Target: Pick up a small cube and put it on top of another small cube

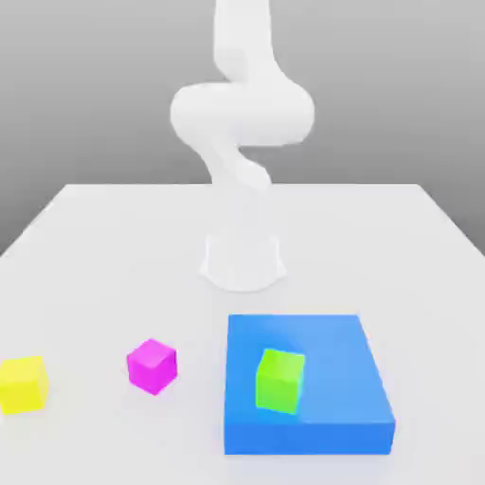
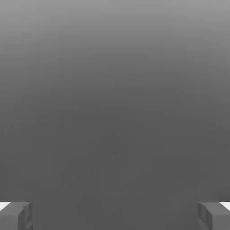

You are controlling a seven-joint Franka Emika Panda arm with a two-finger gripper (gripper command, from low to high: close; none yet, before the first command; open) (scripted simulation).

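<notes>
The other small cube, magenta-pink [image 1: 152, 366], sits on the white table toward the exterior view's left, near the front. The white arm [image 1: 242, 114] rises from its base [image 1: 242, 258] behind the cubes and bends upward past the picture's top edge. In the hand view my gripper [image 2: 115, 216] is open. Its two grey fingertips [image 2: 15, 216] stand far apart with nothing between them, and only a plain grey backdrop lies beyond them.
A large flat blue block [image 1: 332, 350] lies at the front on the exterior view's right, with a green cube [image 1: 280, 380] on top of it. A yellow cube [image 1: 23, 384] rests at the far left front. The white table [image 1: 114, 246] stretches back around the arm's base.
</notes>
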